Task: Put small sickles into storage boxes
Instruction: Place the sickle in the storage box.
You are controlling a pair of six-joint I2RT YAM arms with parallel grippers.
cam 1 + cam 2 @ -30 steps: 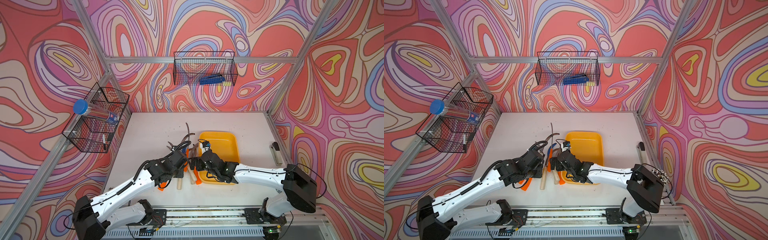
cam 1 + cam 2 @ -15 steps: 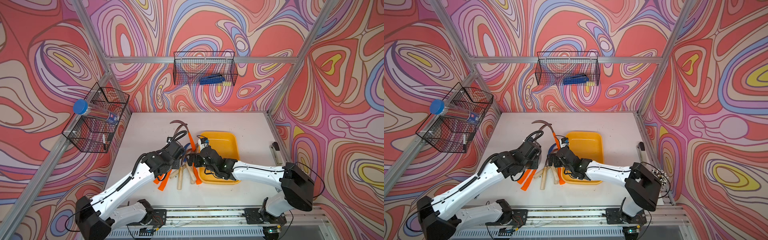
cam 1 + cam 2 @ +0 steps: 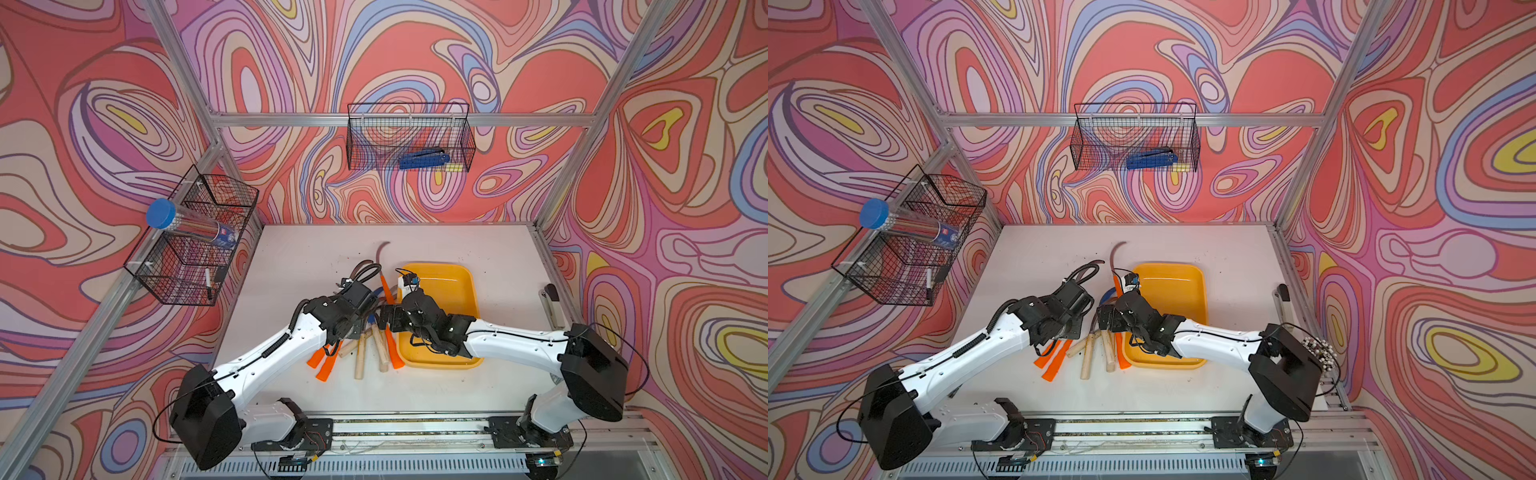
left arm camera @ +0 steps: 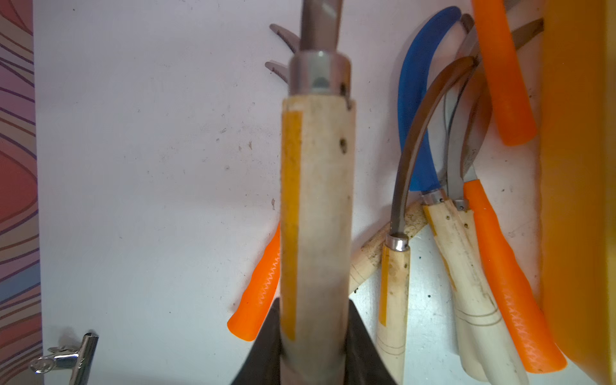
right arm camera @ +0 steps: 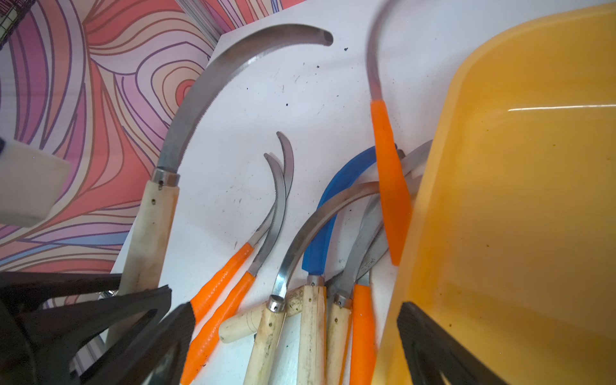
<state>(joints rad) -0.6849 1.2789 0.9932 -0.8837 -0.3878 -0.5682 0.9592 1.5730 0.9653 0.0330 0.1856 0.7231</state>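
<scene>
My left gripper [image 4: 315, 336] is shut on the butt of a pale wood-handled sickle [image 4: 316, 206], held off the table. Its long serrated blade [image 5: 216, 76] arcs toward the back wall. The other small sickles lie in a pile left of the yellow tray [image 3: 453, 286], which has nothing in it. The pile has wooden handles [image 3: 360, 357], orange handles [image 3: 326, 368] and one blue blade [image 4: 416, 100]. One more orange-handled sickle [image 3: 384, 284] lies along the tray's left rim. My right gripper [image 5: 295, 320] hangs open over the pile's handles, with one finger [image 5: 423, 336] above the tray rim.
A black wire basket [image 3: 195, 241] with a blue-capped tube hangs on the left wall. Another wire basket [image 3: 409, 139] on the back wall holds a blue tool. A stapler-like object [image 3: 550, 303] lies at the table's right edge, and a metal binder clip [image 4: 63, 360] near the left one.
My left gripper has carried the wood-handled sickle away from the front edge and slightly left, and its blade has swung. My right gripper has barely moved over the pile, still open.
</scene>
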